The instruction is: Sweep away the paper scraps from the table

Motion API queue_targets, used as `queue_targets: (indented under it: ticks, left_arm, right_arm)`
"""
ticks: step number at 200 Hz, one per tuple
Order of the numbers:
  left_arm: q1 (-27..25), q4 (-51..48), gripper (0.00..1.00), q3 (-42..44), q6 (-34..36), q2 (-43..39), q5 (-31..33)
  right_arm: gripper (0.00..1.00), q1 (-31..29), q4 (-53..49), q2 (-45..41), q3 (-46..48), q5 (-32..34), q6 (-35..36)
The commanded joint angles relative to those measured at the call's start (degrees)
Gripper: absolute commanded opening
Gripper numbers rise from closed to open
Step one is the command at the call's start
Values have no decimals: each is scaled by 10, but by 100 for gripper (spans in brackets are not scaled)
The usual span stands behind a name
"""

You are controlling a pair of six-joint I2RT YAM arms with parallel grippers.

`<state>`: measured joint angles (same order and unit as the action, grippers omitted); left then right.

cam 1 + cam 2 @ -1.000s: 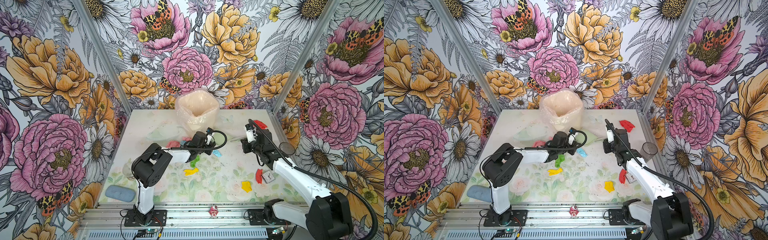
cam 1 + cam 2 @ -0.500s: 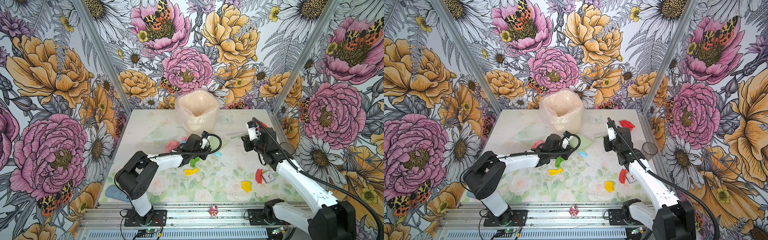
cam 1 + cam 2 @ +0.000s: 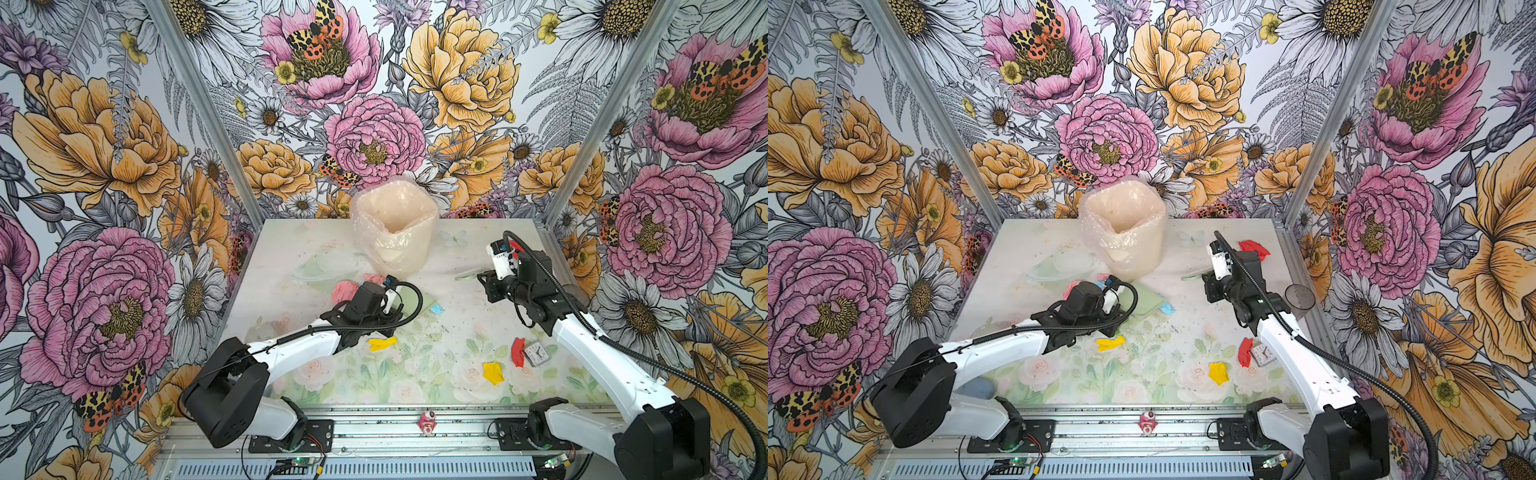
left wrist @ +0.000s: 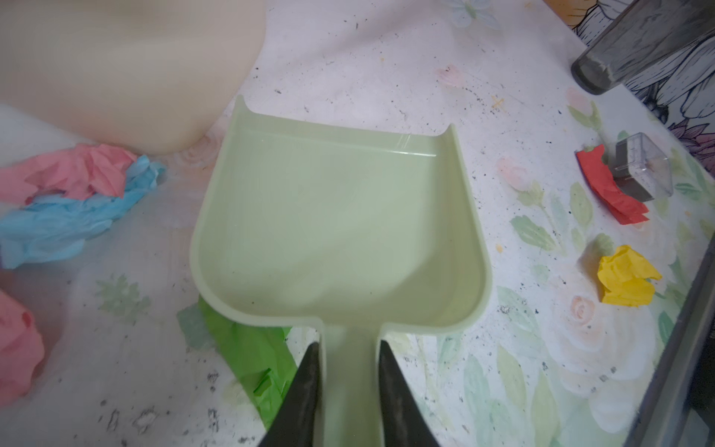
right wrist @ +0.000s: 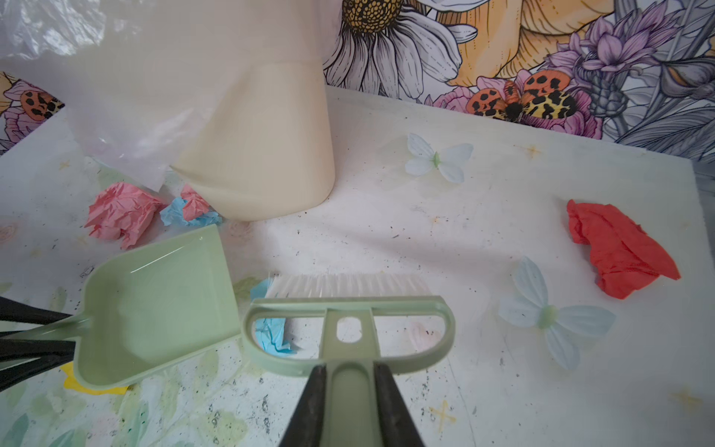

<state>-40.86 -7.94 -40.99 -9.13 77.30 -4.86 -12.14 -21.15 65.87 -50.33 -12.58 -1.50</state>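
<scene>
My left gripper (image 4: 350, 344) (image 3: 390, 301) is shut on the handle of the pale green dustpan (image 4: 332, 216) (image 3: 1142, 301), which lies low over the table (image 3: 457, 332). The pan is empty. My right gripper (image 5: 350, 367) (image 3: 482, 277) is shut on the green brush (image 5: 348, 309), whose white bristles hang beside the pan's lip over a blue scrap (image 5: 271, 333). More paper scraps lie about: pink (image 3: 344, 291) and pink-blue (image 4: 77, 178) ones by the bin, green (image 4: 255, 356) under the pan, yellow (image 3: 381, 343) (image 3: 493, 372), and red (image 3: 517, 351) (image 3: 1253, 248).
A cream bin with a plastic liner (image 3: 392, 237) stands at the back middle. A small clock (image 3: 536, 353) lies beside the red scrap. A dark tumbler (image 3: 1300, 297) stands at the right edge, and a pink-red figurine (image 3: 427, 422) on the front rail.
The left arm has stretched out lower, carrying the dustpan a little left and toward the front. The right gripper has raised the brush a little.
</scene>
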Motion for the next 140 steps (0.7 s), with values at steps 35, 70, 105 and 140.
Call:
queue_targets:
  ticks: [35,70,105,140]
  left_arm:
    - [-7,-90,0,69,-80,-150,59]
    - [-10,-125,0,106,-137,-234,88]
    - [-19,-180,0,123,-185,-300,121]
    - [-22,-238,0,123,-229,-342,155]
  right_arm:
    - [0,-35,17,50,-28,-39,12]
    - [0,-77,73,86,-41,-59,3]
    - [0,-113,157,127,-53,-83,-22]
    - [0,-149,242,165,-62,-91,-43]
